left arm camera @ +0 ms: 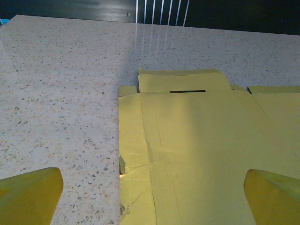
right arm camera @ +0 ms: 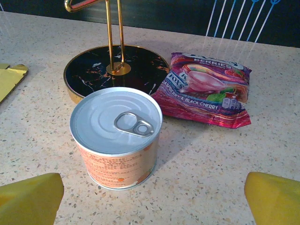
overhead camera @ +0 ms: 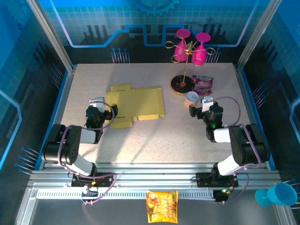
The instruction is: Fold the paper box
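Note:
The paper box (overhead camera: pixel 136 107) lies flat and unfolded on the table, a golden-yellow die-cut sheet with flaps around its edges. My left gripper (overhead camera: pixel 111 112) sits low at the sheet's near-left part, open. In the left wrist view the sheet (left arm camera: pixel 197 150) has a creased left edge and a slot near its far flap. There the open left gripper (left arm camera: pixel 152 197) straddles that left edge with one yellow fingertip (left arm camera: pixel 28 194) over bare table. My right gripper (overhead camera: pixel 194 109) stands open to the right, away from the sheet. A corner of the sheet (right arm camera: pixel 9 79) shows at the left of the right wrist view.
A small tin can (right arm camera: pixel 116 136) with a pull tab stands just ahead of my right gripper (right arm camera: pixel 152 197). Behind it are a gold stand on a black round base (right arm camera: pixel 93 70) holding pink glasses (overhead camera: pixel 192 44) and a berry sweets bag (right arm camera: pixel 206 91). An orange snack bag (overhead camera: pixel 162 206) and a blue cup (overhead camera: pixel 276 194) lie off the table's front.

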